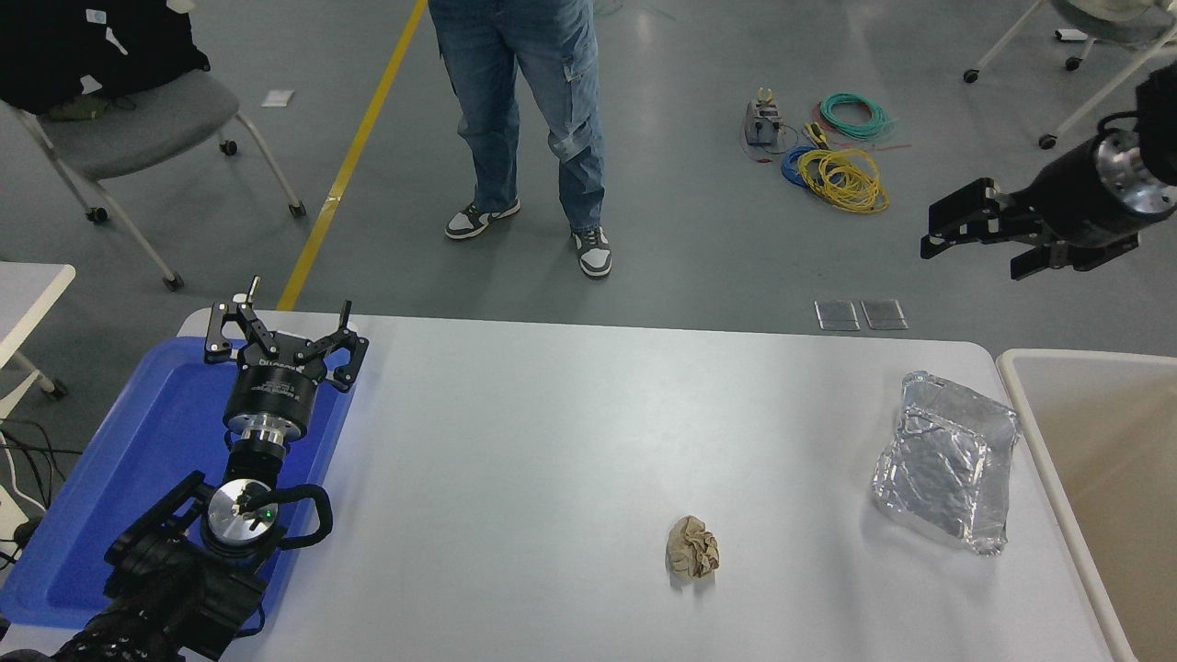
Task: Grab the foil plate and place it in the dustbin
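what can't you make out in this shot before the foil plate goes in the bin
All in the head view:
- Large off-white-rimmed dustbin: cut off by the right and bottom edges, so its full extent and contents are hidden.
- Crinkled silver foil plate: its underside and anything beneath it are hidden.
- Right gripper: its height above the floor cannot be judged.
- Flat blue plastic tray: partly covered by the parked left gripper and arm.

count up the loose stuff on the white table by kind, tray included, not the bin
foil plate: 1
crumpled brown paper ball: 1
blue tray: 1
total: 3
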Robot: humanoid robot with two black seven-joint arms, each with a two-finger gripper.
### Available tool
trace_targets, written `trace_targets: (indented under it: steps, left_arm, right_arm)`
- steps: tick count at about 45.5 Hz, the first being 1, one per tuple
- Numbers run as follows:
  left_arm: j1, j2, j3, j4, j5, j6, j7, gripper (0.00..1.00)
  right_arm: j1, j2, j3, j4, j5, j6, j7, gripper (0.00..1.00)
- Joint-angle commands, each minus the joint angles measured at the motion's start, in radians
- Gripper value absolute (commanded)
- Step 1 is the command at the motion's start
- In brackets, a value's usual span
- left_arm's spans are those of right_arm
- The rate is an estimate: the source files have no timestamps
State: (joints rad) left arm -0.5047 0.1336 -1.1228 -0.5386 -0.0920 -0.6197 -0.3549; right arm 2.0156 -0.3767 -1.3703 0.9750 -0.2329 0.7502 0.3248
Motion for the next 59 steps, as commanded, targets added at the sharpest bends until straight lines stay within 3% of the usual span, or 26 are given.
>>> trace_targets:
  steps: [1,40,59]
  left_arm:
    - [0.0,0.0,0.0,0.0,0.0,0.0,-0.001,1.0]
    - [0.0,0.0,0.0,0.0,0.0,0.0,-0.001,1.0]
    - [0.0,0.0,0.0,0.0,0.0,0.0,-0.001,1.0]
  right_arm:
    - [0.058,0.099,-0.035,0.056,0.007,0.035,-0.003,1.0]
    - [-0.041,0.125,0.016,0.05,-0.008,0.035,-0.003,1.0]
    - [-0.314,-0.074,-0.021,-0.061,-0.077,-0.144,-0.001,1.0]
